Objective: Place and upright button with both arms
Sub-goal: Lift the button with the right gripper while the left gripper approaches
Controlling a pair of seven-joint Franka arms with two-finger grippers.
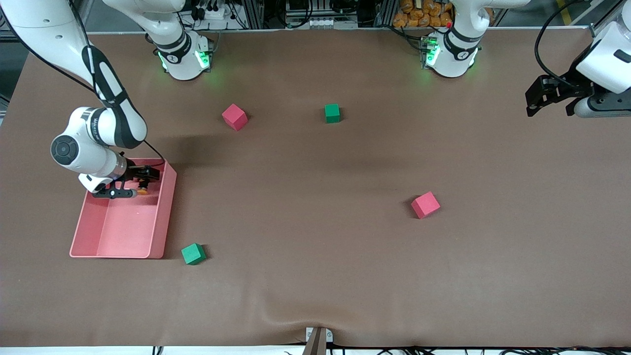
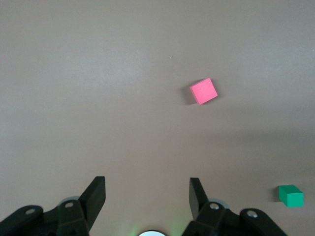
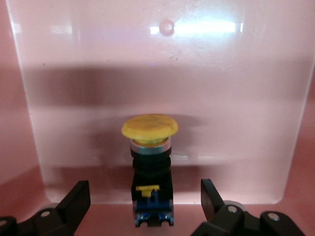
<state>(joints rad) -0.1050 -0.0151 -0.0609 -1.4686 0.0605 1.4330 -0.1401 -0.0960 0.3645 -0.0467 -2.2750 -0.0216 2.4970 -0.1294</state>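
Observation:
The button (image 3: 149,167) lies on its side on the floor of a pink tray (image 1: 165,212), at the tray's end nearer the robots. It has a round orange cap, a black body and blue parts. In the front view it shows as an orange spot (image 1: 143,189). My right gripper (image 3: 145,199) is open inside the tray, one finger on each side of the button's body, not touching it; it also shows in the front view (image 1: 136,183). My left gripper (image 1: 531,105) is open and empty, waiting in the air over the left arm's end of the table (image 2: 146,189).
Two red cubes (image 1: 234,117) (image 1: 425,204) and two green cubes (image 1: 332,113) (image 1: 193,254) lie on the brown table. The left wrist view shows one red cube (image 2: 204,91) and one green cube (image 2: 291,195). The tray's walls surround my right gripper.

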